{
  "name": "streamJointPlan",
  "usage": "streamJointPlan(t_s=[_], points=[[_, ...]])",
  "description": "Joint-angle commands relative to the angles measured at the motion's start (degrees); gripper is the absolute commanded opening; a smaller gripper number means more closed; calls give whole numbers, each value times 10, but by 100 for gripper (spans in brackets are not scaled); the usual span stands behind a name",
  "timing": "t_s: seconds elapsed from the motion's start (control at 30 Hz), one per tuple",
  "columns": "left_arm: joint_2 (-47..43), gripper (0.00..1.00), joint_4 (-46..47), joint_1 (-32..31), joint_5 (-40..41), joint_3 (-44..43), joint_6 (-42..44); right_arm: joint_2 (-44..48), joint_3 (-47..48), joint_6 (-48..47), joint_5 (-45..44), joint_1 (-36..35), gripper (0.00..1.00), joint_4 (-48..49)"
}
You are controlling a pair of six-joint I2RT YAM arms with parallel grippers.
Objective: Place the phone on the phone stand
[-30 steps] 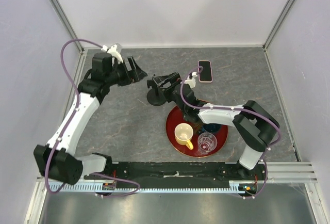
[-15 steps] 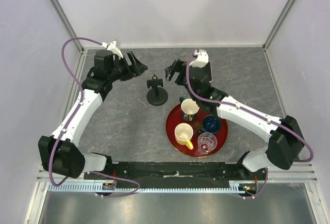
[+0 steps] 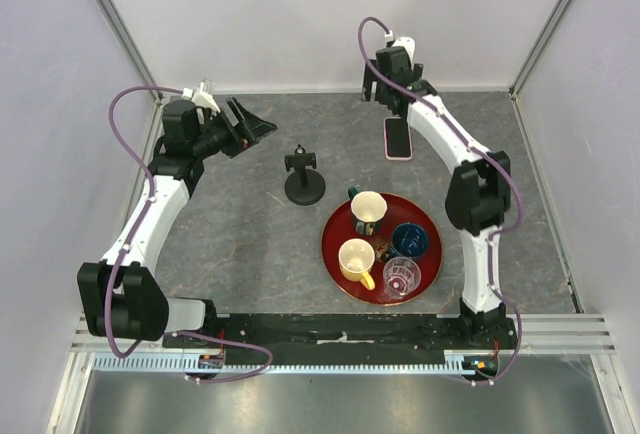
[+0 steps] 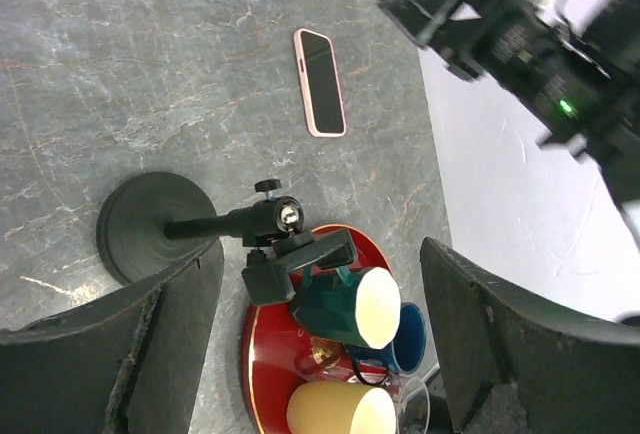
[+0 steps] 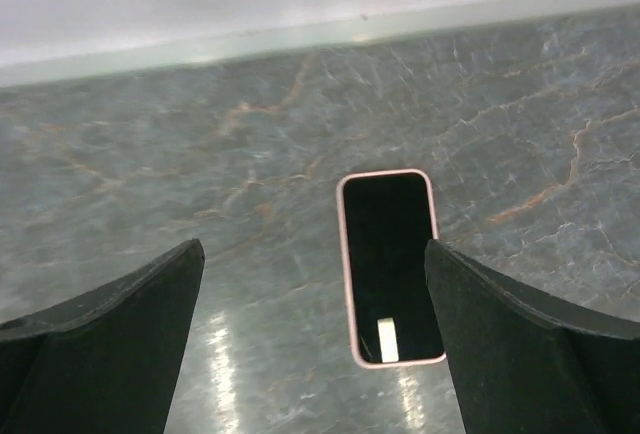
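Observation:
The phone, black screen with a pink rim, lies flat on the grey table at the back right; it also shows in the left wrist view. In the right wrist view the phone lies below my open right gripper, nearer the right finger. That right gripper hangs high by the back wall. The phone stand is upright mid-table, with a disc base and a bare clamp head. My left gripper is open, to the stand's left and apart from it, with nothing held.
A red tray sits in front of the stand to the right, holding a green cup, a yellow cup, a blue cup and a clear glass. Walls enclose the table at the back and sides.
My right arm swung from over the stand and tray to the back, now high above the phone. The left gripper drew back slightly to the left.

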State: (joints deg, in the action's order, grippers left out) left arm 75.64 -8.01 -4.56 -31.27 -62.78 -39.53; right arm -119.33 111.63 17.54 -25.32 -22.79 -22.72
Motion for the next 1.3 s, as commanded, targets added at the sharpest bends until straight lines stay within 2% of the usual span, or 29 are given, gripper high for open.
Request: streamJointPlan(t_s=[0.0,0.1,0.23,0.53,0.7,1.0,1.27], points=[[-8,88,47,8,-52,3,-28,-116,168,-5,103,42,98,-188],[0,95,62,9,-67,8,-39,-138,170,-28,96,49,98,-202],[13,97,74,8,-83,15,-50,-139,155,-28,98,65,98,-211],[23,98,77,2,-90,15,-50,-167,123,-33,152,84,98,-213],[31,98,78,0,-93,14,-49,-180,119,-25,141,84,98,-213],[33,99,77,-8,-98,13,-49,-164,80,-34,192,90,98,-177],[30,99,77,-10,-100,13,-47,-131,9,-42,232,116,98,-131]])
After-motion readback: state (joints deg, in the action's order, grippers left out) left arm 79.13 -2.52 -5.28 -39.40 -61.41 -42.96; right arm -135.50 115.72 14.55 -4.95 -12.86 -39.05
